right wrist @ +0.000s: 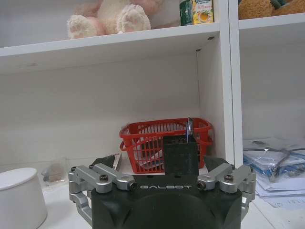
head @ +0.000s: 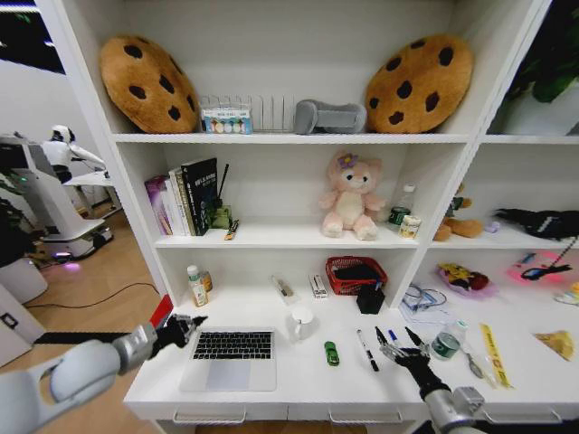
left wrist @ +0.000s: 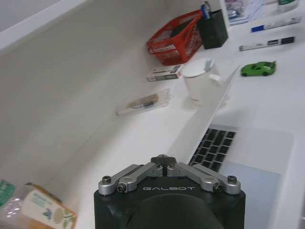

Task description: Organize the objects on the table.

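Laptop [head: 230, 358] lying open at table [head: 298, 384] front edge; thin, stiff, slippery, hinge fragile, so best taken by the base edge. Left gripper [head: 185, 325] hovering beside its back left corner, fingers apparently closed on nothing. Right gripper [head: 395, 348] spread, empty, near blue-capped pen [head: 391, 335]. White glossy desktop, crowded shelving behind.

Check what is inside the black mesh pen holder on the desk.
The black mesh pen holder stands in front of the red basket. One blue-tipped pen sticks out of its top. The mesh walls hide anything lower inside, so other contents cannot be told.
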Motion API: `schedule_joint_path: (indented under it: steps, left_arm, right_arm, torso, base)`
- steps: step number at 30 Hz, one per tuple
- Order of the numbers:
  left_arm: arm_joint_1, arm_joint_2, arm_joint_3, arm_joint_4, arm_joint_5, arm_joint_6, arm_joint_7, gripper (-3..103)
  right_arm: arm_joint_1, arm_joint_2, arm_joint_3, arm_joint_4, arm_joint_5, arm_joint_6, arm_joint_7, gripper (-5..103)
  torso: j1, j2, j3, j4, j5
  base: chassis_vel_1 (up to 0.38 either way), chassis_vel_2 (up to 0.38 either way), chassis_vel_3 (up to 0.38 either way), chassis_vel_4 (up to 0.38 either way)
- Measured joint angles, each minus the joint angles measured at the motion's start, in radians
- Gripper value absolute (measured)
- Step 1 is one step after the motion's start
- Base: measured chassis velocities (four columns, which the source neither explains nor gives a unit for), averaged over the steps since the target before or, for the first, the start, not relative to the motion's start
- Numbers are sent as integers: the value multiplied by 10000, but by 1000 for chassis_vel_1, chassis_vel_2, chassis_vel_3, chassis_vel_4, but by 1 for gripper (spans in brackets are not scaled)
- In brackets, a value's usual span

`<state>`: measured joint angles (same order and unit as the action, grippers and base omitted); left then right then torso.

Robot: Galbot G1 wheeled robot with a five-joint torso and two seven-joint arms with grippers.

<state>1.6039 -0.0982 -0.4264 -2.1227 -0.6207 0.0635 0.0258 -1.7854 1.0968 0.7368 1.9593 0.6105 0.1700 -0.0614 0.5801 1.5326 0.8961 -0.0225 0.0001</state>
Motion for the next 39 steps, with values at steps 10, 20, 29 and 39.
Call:
schedule_joint_path:
  steps: [10,20,29,39]
  left_arm:
    - [1807,-1092,704,-87,1884,-370,-95,0]
    - [1835,-4702,-97,-90,1327,-556,-493,22]
    - [2265,-8013,-2192,-1291,483,-485,-808,59]
    - [2198,-9294,-4681,-673,-1626,-677,-579,97]
  right_arm:
    - [-152,242,28,128,-172,-3,97,100]
    - [-564,403,73,628,-330,81,0,100]
    - [-757,590,31,611,-381,101,-8,100]
    - [-867,1004,-90,536,-574,118,-206,100]
  torso:
    - [0,0,0,-1,0]
    - [1,0,0,-3,-2]
    - [0,1,0,0,2]
    - [0,1,0,-1,-1]
  base:
    - [0,0,0,0]
    - [0,0,0,0]
    - [0,0,0,0]
    - [0,0,0,0]
